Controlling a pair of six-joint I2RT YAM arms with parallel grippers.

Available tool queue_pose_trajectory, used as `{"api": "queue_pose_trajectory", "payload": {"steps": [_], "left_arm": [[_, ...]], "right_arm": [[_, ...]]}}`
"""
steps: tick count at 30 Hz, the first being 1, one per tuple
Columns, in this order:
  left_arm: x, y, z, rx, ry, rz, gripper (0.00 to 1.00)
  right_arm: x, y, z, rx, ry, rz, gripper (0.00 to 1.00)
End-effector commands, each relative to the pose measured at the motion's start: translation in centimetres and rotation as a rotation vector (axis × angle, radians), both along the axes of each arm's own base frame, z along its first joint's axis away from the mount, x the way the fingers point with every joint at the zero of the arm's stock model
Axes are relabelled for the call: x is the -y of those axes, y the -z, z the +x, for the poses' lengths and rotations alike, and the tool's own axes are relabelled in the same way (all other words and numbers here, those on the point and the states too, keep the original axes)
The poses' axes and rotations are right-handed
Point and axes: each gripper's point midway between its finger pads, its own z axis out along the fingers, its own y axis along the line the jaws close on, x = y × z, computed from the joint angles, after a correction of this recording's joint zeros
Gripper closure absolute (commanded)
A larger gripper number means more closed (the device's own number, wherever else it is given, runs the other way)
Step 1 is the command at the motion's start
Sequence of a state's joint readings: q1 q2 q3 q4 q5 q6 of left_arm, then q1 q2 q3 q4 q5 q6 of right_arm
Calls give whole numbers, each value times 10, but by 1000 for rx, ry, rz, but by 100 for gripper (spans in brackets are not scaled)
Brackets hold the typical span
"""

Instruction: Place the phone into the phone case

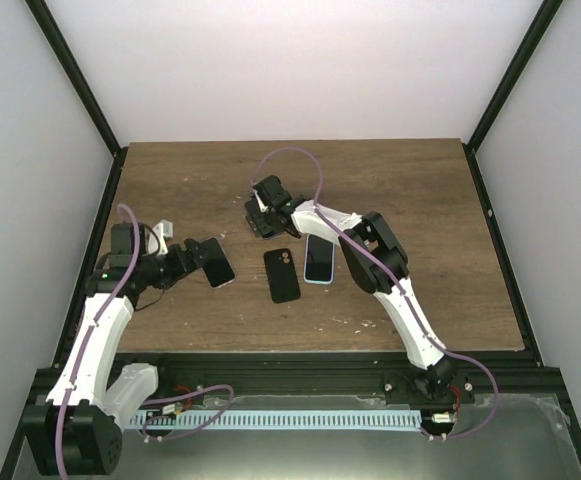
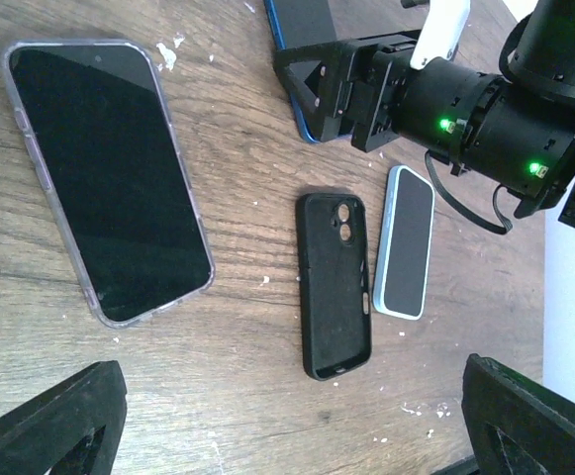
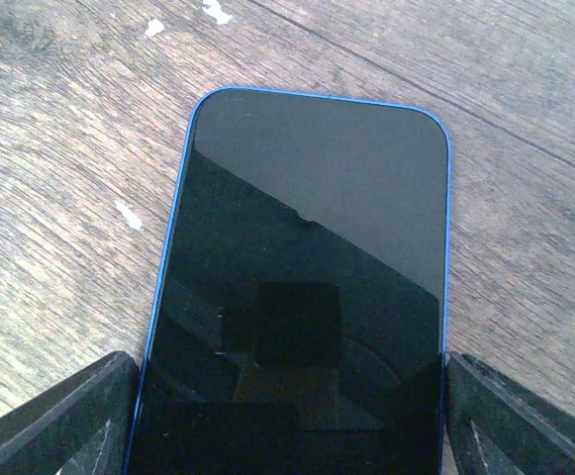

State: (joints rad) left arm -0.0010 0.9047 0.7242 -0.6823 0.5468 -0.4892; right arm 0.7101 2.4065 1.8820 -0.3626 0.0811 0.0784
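Note:
An empty black phone case (image 1: 282, 275) (image 2: 335, 285) lies open side up mid-table. A blue-edged phone (image 3: 302, 267) (image 2: 302, 49) lies screen up at the back, between the fingers of my right gripper (image 3: 289, 426) (image 1: 268, 218). Both fingertips (image 3: 59, 421) sit against its long edges, so the gripper is shut on it. A light-blue phone (image 1: 319, 258) (image 2: 409, 242) rests just right of the case. My left gripper (image 2: 297, 435) (image 1: 195, 255) hovers open left of the case with nothing between its fingers.
A phone in a clear case (image 2: 104, 178) (image 1: 220, 268) lies under the left gripper's far side. White crumbs dot the wooden table (image 1: 420, 220). Black frame posts and white walls close in the sides and back.

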Motion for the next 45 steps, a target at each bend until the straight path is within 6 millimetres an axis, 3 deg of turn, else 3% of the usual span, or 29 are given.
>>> {"api": "queue_pose_trajectory", "payload": {"steps": [1,8,15,21,27,32,35,38,45], "left_arm": [[4,0,-2,-5,9,-24,7],[7,9,2,-51,22,-34,10],[12,15,5,-121,40,-67,18],[17,25,23,-137,31,-122,22],[23,14,50,-116,53,-163,24],[41,-9,69,-88,151,-251,29],[50,-13,65,-104,222,-233,31],[58,-18,56,-116,277,-250,33],[73,-21,37,-130,362,-359,36]], "right_arm": [[14,22,-20,-78,-20,-81,16],[17,14,-20,-45,-55,-91,28],[26,-49,-20,122,-124,-36,34],[31,-89,-43,233,-245,7,35],[34,-112,-83,253,-387,62,38],[27,-128,-140,241,-594,119,38],[22,-135,-178,295,-725,125,38],[20,-145,-203,339,-804,139,37],[14,-170,-224,385,-887,174,37]]}}
